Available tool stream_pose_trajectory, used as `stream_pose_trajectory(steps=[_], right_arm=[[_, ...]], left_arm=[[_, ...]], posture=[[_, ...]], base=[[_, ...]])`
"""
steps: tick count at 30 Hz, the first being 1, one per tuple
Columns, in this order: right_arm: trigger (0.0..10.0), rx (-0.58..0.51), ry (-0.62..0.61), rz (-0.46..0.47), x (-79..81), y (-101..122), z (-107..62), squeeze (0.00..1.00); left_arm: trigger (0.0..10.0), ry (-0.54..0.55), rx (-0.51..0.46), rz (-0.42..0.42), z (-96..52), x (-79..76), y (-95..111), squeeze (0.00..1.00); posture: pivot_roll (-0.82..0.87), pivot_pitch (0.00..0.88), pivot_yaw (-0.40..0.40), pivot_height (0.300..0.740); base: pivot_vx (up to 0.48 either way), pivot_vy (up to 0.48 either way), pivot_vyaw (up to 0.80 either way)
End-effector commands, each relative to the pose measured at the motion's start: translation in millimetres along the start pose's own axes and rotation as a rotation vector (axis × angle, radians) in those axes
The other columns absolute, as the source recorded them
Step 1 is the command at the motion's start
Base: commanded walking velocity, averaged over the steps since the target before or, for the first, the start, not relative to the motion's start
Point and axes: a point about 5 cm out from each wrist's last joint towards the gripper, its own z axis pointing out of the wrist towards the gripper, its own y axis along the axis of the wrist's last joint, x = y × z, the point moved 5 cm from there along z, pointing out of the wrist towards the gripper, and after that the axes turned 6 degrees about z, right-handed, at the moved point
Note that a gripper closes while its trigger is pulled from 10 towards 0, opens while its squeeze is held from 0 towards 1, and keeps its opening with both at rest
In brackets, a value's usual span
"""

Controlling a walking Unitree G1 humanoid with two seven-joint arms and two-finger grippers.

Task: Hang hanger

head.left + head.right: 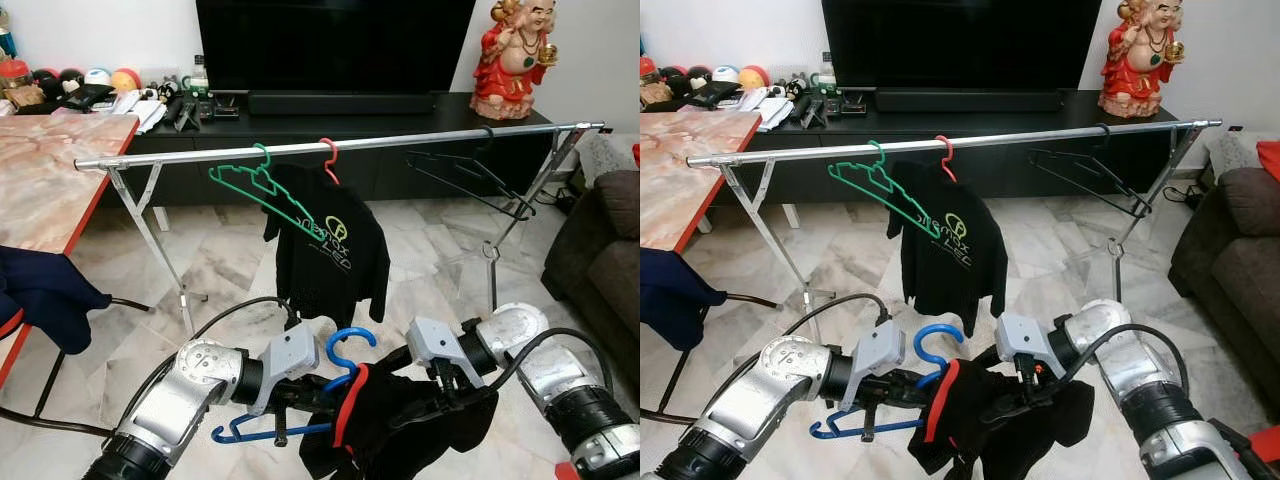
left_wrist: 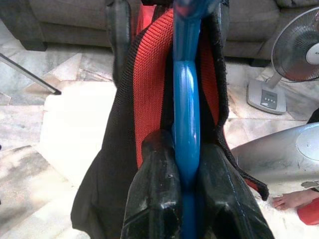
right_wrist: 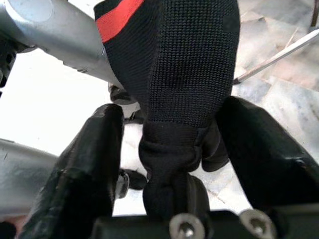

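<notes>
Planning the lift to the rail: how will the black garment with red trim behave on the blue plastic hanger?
Black garment with red trim probably floppy: it droops off the blue plastic hanger. Likely light and swings. The hanger seems stiff, clamped by the left gripper.

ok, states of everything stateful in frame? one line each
Blue hanger: off the rail, clamped in left end effector.
Black shirt with red collar: on blue hanger, cloth between the right end effector fingers.
Green hanger: hung, empty.
Red hanger: hung, carrying black printed shirt.
Black hanger: hung, empty.

Shirt [image 1: 328,245] on rail [image 1: 340,143], mid-span
</notes>
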Motion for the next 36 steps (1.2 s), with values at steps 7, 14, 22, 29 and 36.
stream_pose_trajectory(steps=[7,14,22,29,36], right_arm=[[0.0,0.014,0.025,-0.003,2.3,-1.6,6.2,0.00],[0.0,-0.015,0.053,-0.005,5.5,2.3,10.5,0.00],[0.0,-0.007,0.063,-0.001,6.7,0.3,12.5,0.00],[0.0,0.037,0.080,0.009,9.8,-7.7,12.5,0.00],[0.0,0.091,0.106,0.014,14.3,-17.0,13.4,0.00]], left_arm=[[10.0,-0.006,-0.043,0.085,3.4,3.9,20.7,0.00],[10.0,-0.002,-0.036,0.096,4.8,4.7,20.3,0.00],[10.0,0.008,-0.027,0.111,4.9,7.0,19.6,0.00],[10.0,0.007,-0.028,0.125,5.8,9.4,23.0,0.00],[10.0,0.004,-0.028,0.130,6.5,9.6,24.0,0.00]], posture=[[-0.05,0.032,-0.048,0.740],[-0.05,0.023,-0.045,0.740],[-0.05,0.011,-0.042,0.740],[-0.05,0.005,-0.040,0.740],[-0.05,0.010,-0.043,0.740]], base=[[0.000,0.000,0.00],[0.000,0.000,0.00],[0.000,0.000,0.00],[0.000,0.000,0.00],[0.000,0.000,0.00]])
